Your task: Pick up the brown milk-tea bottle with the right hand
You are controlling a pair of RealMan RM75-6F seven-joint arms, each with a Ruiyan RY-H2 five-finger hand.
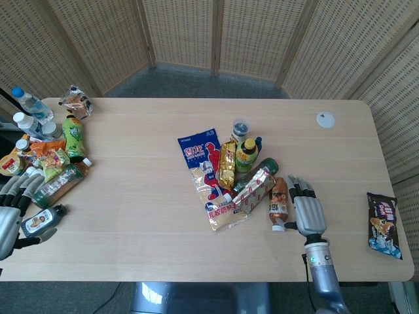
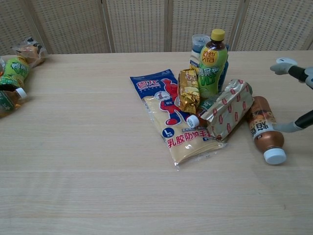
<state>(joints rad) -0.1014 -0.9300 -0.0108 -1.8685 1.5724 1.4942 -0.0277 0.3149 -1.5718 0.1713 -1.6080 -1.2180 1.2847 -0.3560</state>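
Table (image 1: 131, 216): brown milk-tea bottle (image 1: 279, 203) lying just left of open right robot hand (image 1: 306, 209).

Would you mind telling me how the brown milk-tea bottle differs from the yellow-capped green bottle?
The brown bottle lies on its side at the pile's right edge; the green bottle stands upright behind the snacks. The brown bottle has a white cap, the green bottle a yellow one. The brown bottle looks shorter. Both are capped, labelled drink bottles.

Mid-table pile on the light wooden table (image 1: 131, 216): blue-and-clear glove packet (image 2: 171, 115) lay flat, gold foil snack bar (image 2: 189, 90) on it, red-patterned gold foil pouch (image 2: 230, 108) beside, yellow-capped green tea bottle (image 2: 212, 63) stood upright behind. Small white round disc (image 1: 325, 119) sat far right. Dark snack packet (image 1: 383, 224) lay at the right edge; bottles and snack bags clustered at the left edge (image 1: 46, 150).
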